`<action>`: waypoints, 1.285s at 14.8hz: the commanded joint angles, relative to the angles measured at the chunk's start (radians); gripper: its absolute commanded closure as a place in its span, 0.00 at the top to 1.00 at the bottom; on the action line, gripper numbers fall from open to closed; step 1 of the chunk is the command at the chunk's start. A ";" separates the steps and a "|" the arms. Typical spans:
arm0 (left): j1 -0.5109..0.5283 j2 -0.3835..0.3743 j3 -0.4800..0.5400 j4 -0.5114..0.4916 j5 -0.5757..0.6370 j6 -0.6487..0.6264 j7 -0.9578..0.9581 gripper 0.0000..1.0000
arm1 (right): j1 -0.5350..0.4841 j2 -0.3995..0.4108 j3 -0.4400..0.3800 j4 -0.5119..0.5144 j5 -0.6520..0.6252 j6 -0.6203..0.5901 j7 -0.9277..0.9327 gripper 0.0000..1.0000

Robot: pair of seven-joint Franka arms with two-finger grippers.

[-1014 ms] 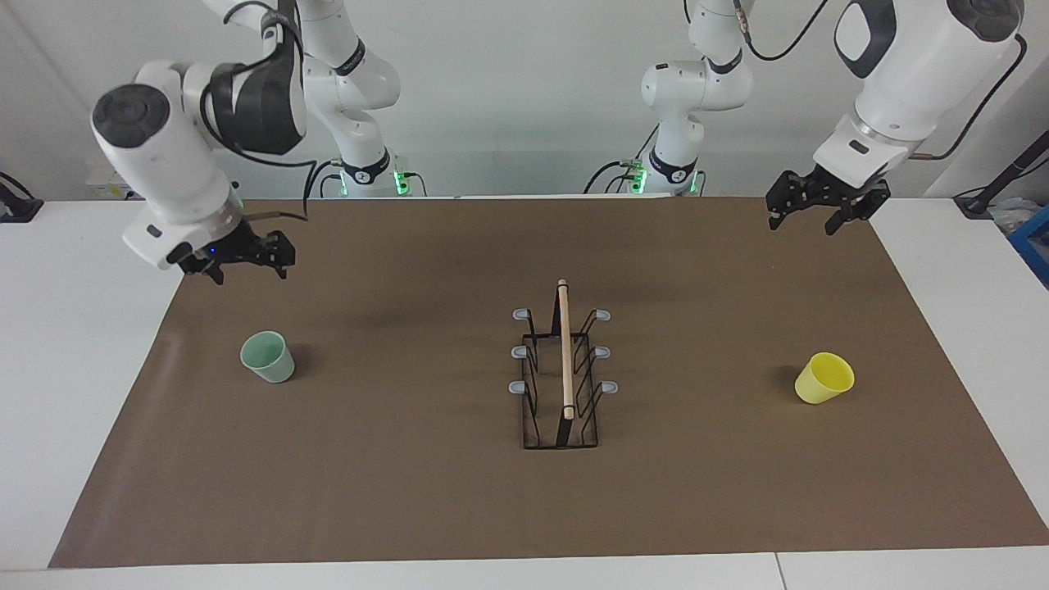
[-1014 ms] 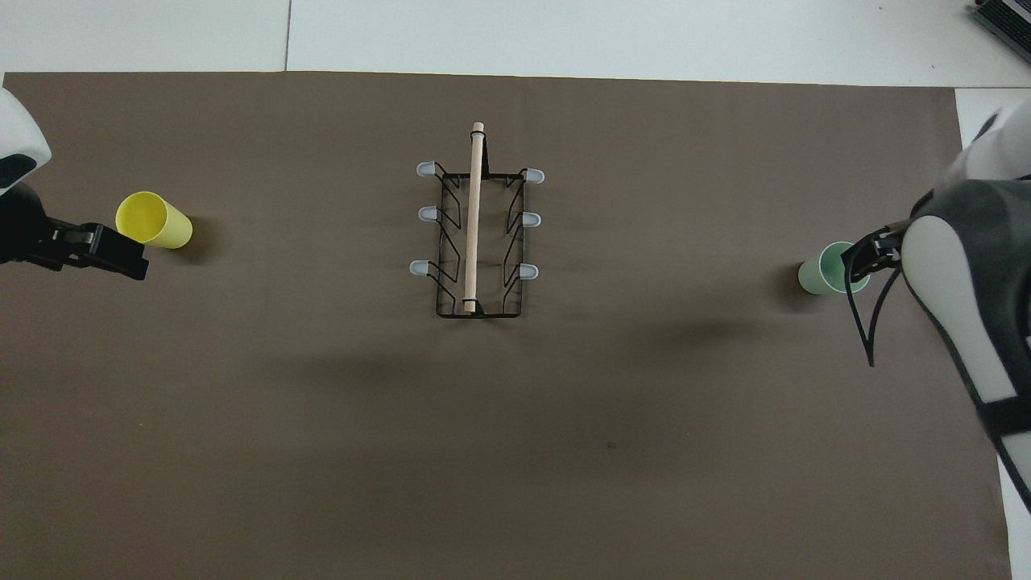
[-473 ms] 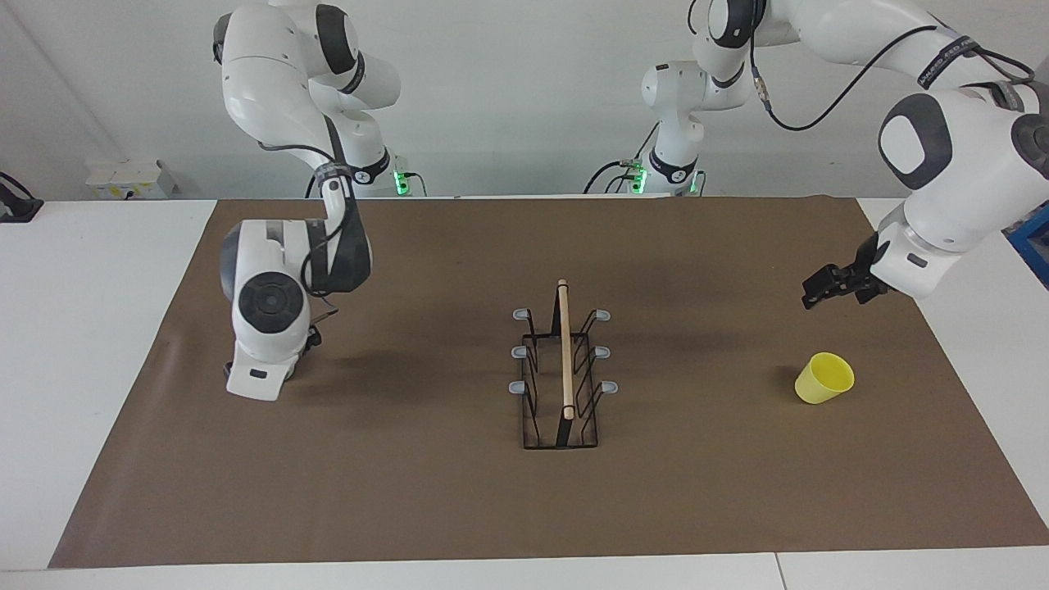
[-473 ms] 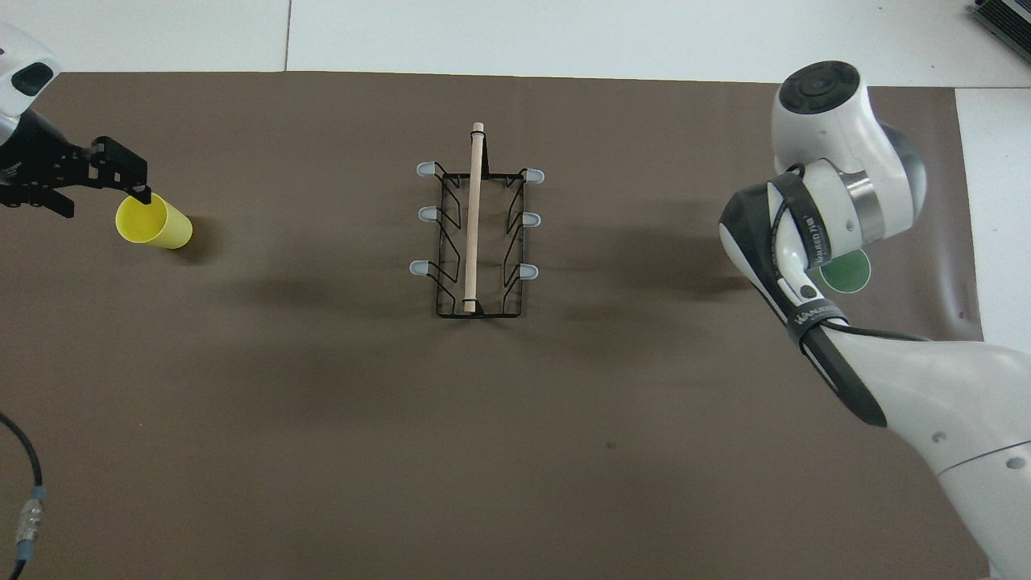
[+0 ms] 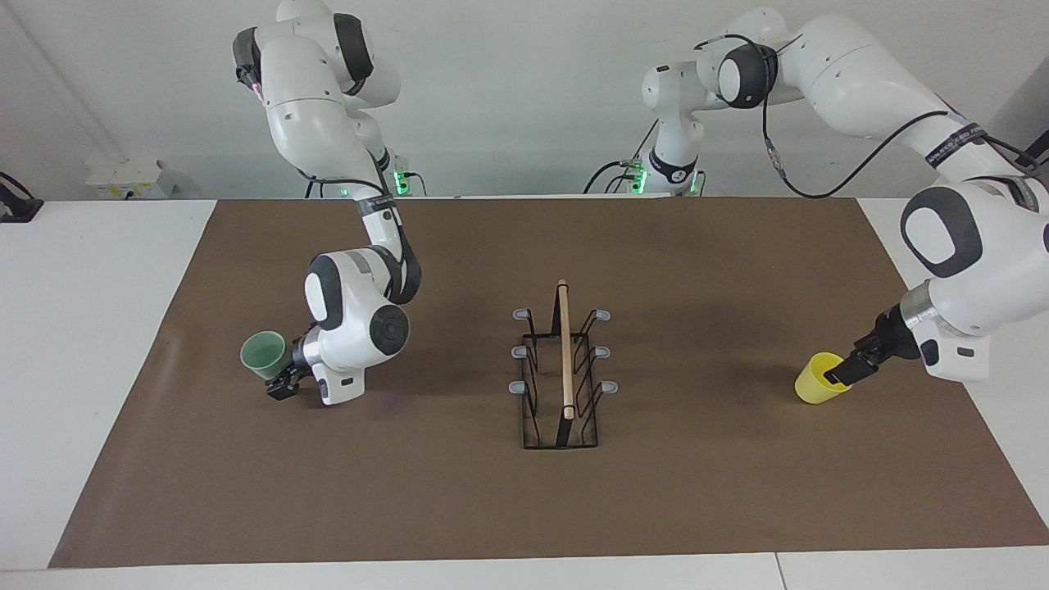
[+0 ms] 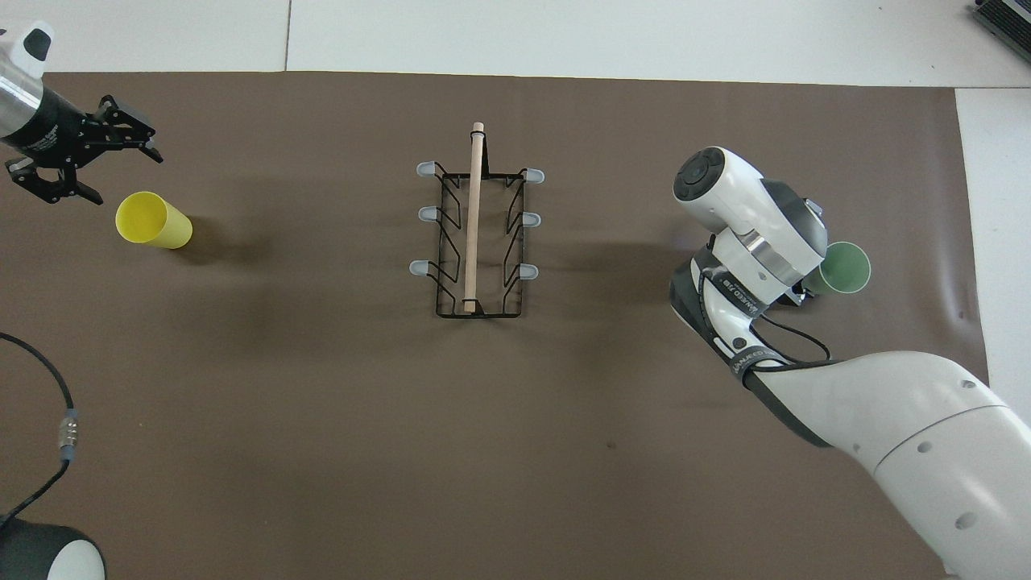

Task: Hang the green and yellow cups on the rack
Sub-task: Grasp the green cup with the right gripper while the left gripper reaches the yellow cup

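The pale green cup (image 5: 264, 355) stands upright on the mat toward the right arm's end, and it also shows in the overhead view (image 6: 844, 267). My right gripper (image 5: 283, 380) is low at the cup's side, against its base, and the hand hides most of it (image 6: 800, 293). The yellow cup (image 5: 819, 383) stands toward the left arm's end (image 6: 153, 221). My left gripper (image 5: 844, 374) (image 6: 121, 173) is raised near it, and the overhead view shows it open and empty, apart from the cup. The black wire rack (image 5: 564, 369) with its wooden rod stands mid-mat with its prongs bare (image 6: 475, 234).
A brown mat (image 5: 459, 500) covers most of the white table (image 5: 82, 328). A black cable with a metal plug (image 6: 68, 427) hangs at the left arm's side in the overhead view. Open mat lies between each cup and the rack.
Both arms have come down from high near the robots' edge. The right gripper dropped to the green cup's side. The left gripper lowered toward the yellow cup. Cups and rack have not moved.
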 commanded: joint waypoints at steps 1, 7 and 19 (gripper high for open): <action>0.066 0.077 -0.001 0.072 -0.092 0.068 -0.153 1.00 | -0.008 -0.065 0.009 -0.135 -0.101 0.041 -0.046 0.97; 0.190 0.083 -0.016 0.020 -0.276 0.140 -0.341 1.00 | 0.016 -0.050 0.009 -0.206 -0.293 0.042 -0.044 0.96; 0.258 -0.083 -0.002 -0.481 -0.517 0.237 -0.569 1.00 | 0.026 -0.056 0.009 -0.114 -0.226 0.030 0.003 0.00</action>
